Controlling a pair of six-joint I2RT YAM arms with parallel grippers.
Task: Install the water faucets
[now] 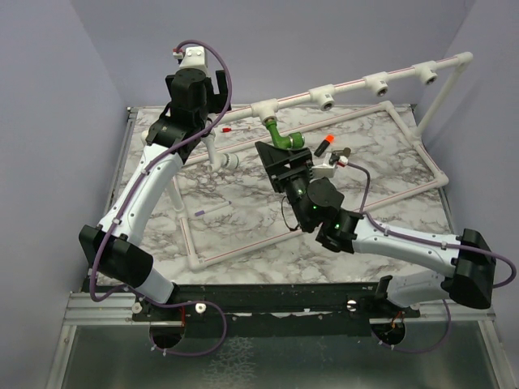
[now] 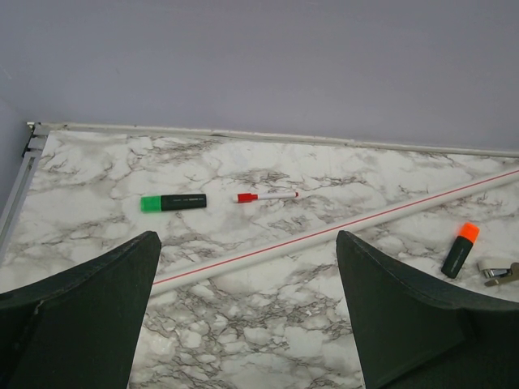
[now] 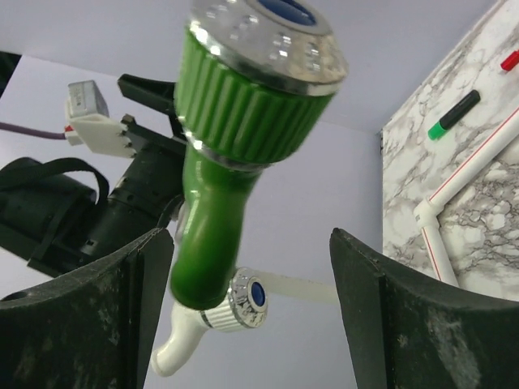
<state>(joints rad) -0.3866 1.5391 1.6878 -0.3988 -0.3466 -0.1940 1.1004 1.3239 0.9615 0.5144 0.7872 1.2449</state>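
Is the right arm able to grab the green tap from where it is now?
Probably yes. The right gripper has its fingers spread wide, and the green tap sits right between them. Nothing else is in the gap, so closing the fingers should catch it.

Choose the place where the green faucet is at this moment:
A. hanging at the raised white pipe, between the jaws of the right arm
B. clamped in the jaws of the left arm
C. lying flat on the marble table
A: the green faucet hangs from a tee of the raised white pipe. The right gripper has its jaws apart on either side of it, and the left gripper holds nothing.
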